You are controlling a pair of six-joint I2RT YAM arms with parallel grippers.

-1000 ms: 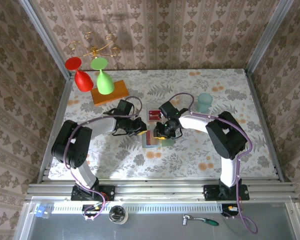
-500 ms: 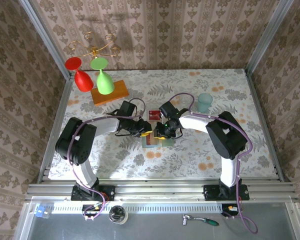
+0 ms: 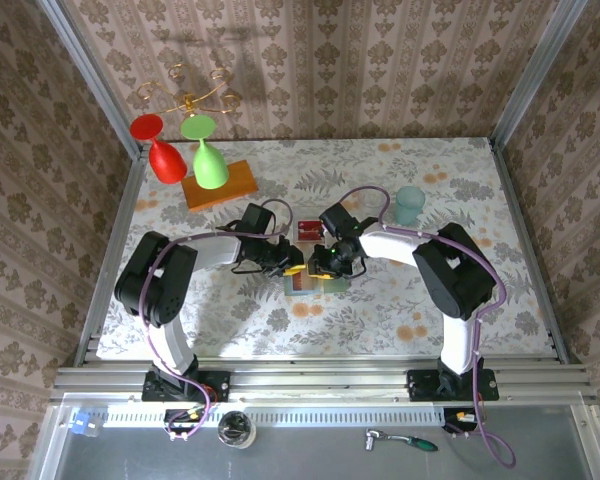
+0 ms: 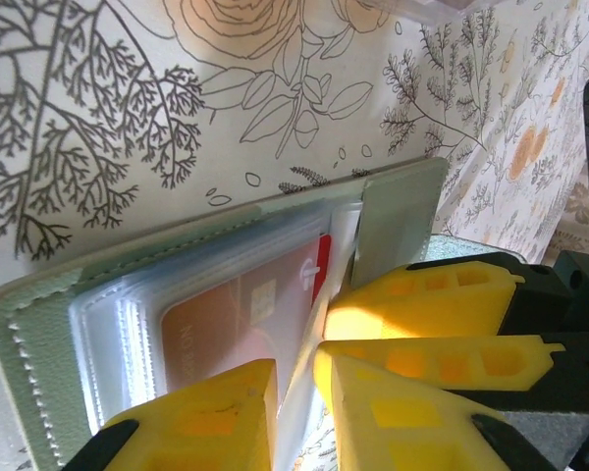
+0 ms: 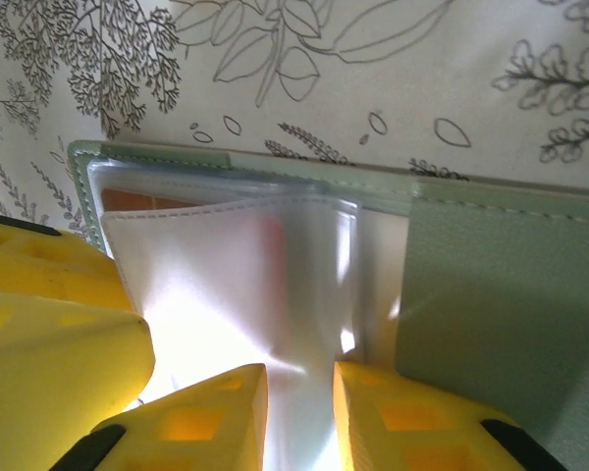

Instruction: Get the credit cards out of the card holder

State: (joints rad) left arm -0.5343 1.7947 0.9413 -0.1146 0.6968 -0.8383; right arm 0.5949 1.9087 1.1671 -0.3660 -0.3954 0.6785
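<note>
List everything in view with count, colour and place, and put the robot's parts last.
card holder: one, sage-green, open, centre of table
sleeved credit card: one, reddish, inside card holder
loose credit card: one, red, just beyond card holder
wooden block: one, orange, far left
green goblet: one, hanging from gold rack
red goblet: one, left of wooden block
cup: one, translucent teal, far right
green-handled tool: one, grey ledge below table
left gripper: one, yellow fingers, at card holder's clear sleeve
right gripper: one, yellow fingers, at a clear sleeve
</note>
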